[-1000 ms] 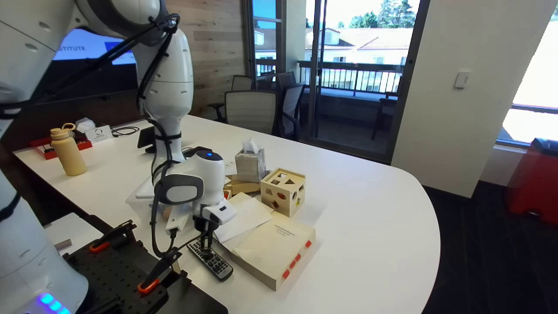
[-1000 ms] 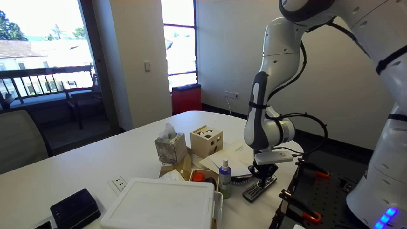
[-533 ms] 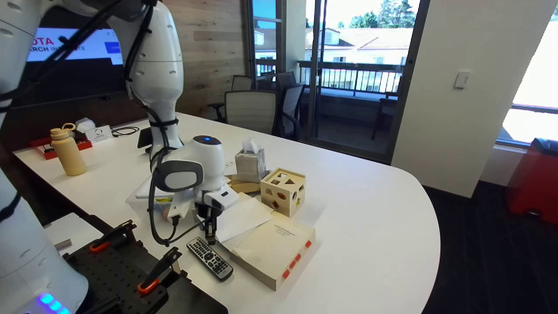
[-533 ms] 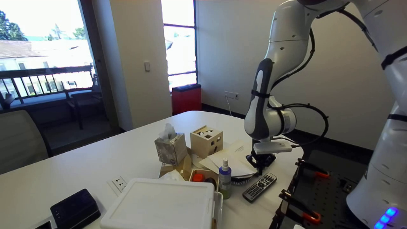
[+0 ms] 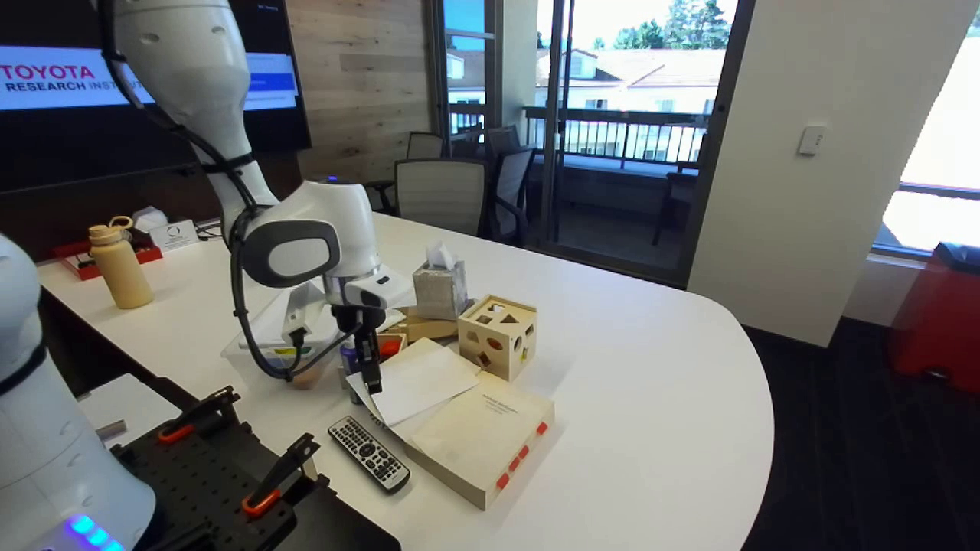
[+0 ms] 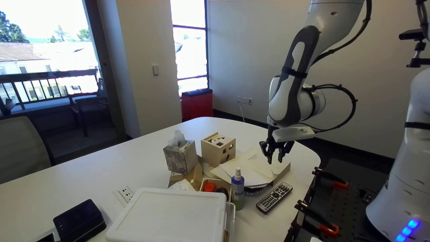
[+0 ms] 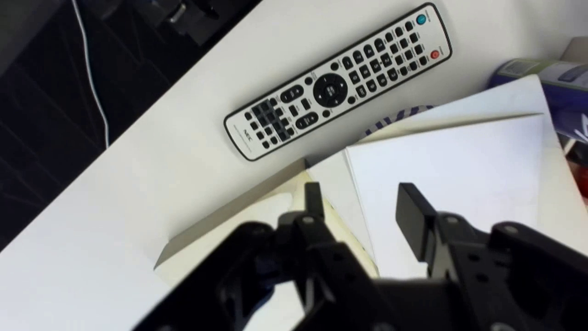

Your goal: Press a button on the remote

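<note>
The remote (image 5: 370, 454) lies flat on the white table in both exterior views (image 6: 274, 197). It has a pale grey face, black edge and rows of black buttons. In the wrist view the whole remote (image 7: 337, 82) shows, with a round pad at its middle and a red and a teal button at one end. My gripper (image 6: 275, 159) hangs well above the table, over the edge of the papers and apart from the remote. Its two fingers stand apart with nothing between them, as the wrist view also shows (image 7: 360, 202). In an exterior view the gripper (image 5: 371, 385) points downward.
A thick book (image 5: 490, 436) with white papers (image 5: 425, 383) lies beside the remote. A spray bottle (image 6: 238, 193) and a white-lidded box (image 6: 171, 215) stand near. A wooden shape cube (image 5: 498, 337) and tissue box (image 5: 440, 291) are further back. Black clamps (image 5: 282, 474) edge the robot's base plate.
One second ago the gripper's fingers were together at the remote's buttons. The gripper has since risen well clear of it, and the fingers have spread apart. The remote has not moved.
</note>
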{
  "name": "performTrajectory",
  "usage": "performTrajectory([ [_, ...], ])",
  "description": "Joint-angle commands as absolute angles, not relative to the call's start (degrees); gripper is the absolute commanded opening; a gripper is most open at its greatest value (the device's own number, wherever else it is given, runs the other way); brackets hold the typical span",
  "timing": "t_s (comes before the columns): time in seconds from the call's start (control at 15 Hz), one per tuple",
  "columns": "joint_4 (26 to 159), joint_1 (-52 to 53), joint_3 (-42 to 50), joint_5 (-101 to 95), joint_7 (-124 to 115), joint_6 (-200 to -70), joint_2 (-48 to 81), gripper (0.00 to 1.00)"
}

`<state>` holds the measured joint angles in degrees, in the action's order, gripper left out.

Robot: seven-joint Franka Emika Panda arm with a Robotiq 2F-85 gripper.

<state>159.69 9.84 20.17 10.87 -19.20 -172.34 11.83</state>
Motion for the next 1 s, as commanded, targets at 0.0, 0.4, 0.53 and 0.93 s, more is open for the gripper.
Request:
performTrajectory([
  [0.0, 159.43, 19.16, 31.31, -0.15, -25.25, -168.3, 4.8, 0.79],
  [0.4, 157.46, 22.03, 37.24, -21.47, -36.61, -160.54, -6.73, 1.0],
  [0.53, 157.17, 21.26, 35.76, -23.74, -37.79, -156.1, -11.04, 1.0],
  [0.93, 157.63, -0.05, 9.64, -11.44, -30.82, -148.87, -17.36, 1.0],
])
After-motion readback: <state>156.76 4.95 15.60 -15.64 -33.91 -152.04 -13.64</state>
